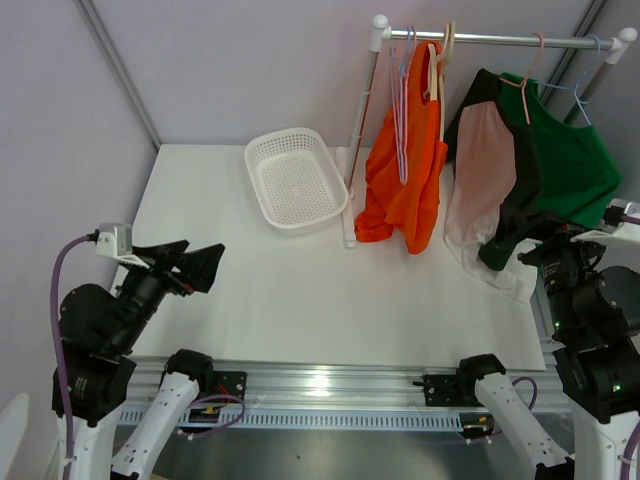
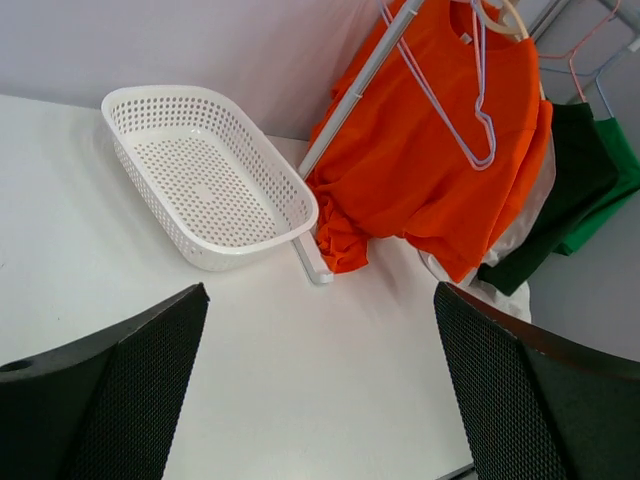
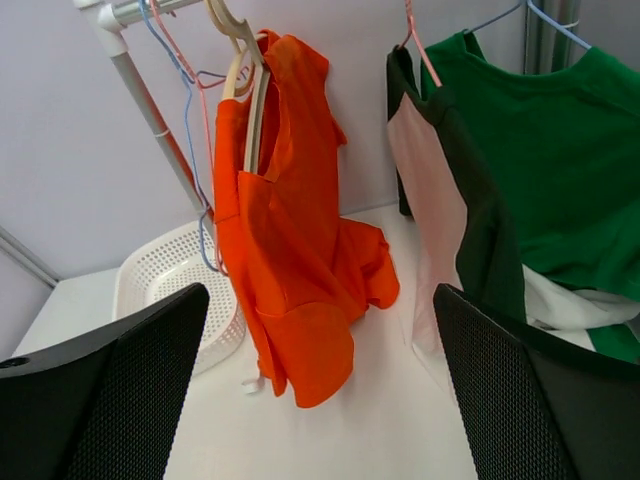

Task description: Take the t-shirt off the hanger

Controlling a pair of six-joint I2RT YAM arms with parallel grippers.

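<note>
**Item: orange t-shirt** [image 1: 405, 170]. It hangs on a cream hanger [image 1: 440, 75] near the left end of the rail [image 1: 500, 40], at the far side of the table [image 1: 300, 300]. Its lower hem is bunched and reaches the tabletop beside the rack's white upright [image 1: 362, 130].

**By view.**
- The right wrist view takes the shirt edge-on. It shows the cream hanger's arm running down inside the neck opening, which the top view barely shows.
- The left wrist view takes the shirt broadside. A lilac empty hanger [image 2: 465, 110] dangles in front of the chest, and the crumpled hem lies against the rack's foot.
- Only the top view holds both arms, the whole rail and the rest of the rack.

**Hands.**
- Left gripper [image 1: 205, 255]: fingers spread wide with nothing between them. It sits over the table's near-left area, well apart from the shirt.
- Right gripper [image 3: 320, 300]: fingers likewise apart and empty. It is at the table's right edge and nearer the shirt than the left one, but not touching it. The shirt shows ahead in its wrist view, left of centre.

**Neighbouring stock.**
- A pink-and-black shirt [image 1: 490, 170] and a green shirt [image 1: 575, 160] hang to the right on the same rail.
- A white perforated basket [image 1: 256, 185] stands on the table left of the upright, with nothing in it.
</note>
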